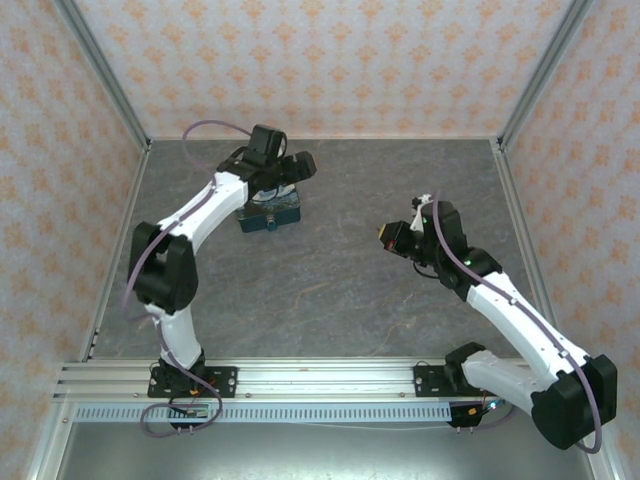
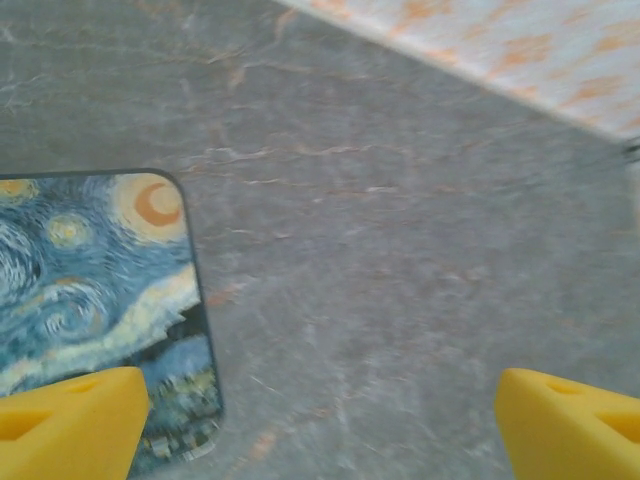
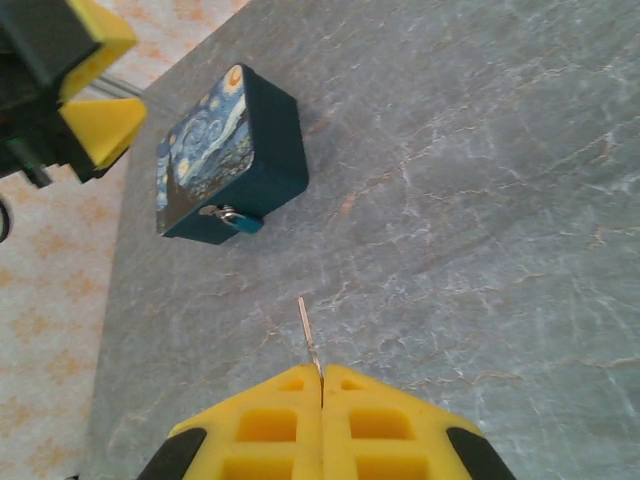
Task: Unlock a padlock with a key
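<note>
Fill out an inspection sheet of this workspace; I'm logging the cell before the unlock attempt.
Surface: grey marbled table.
Job's things: box lies flat, print up; a small teal-blue piece, probably the padlock, sits at its side face.
Clutter: nothing seen.
Grippers: left claw open, hovering at the box's edge; right claw shut on a thin metal sliver, apart from the padlock.
Cables: purple cable loops along each arm.
Surroundings: patterned walls; metal rail at the near edge.
</note>
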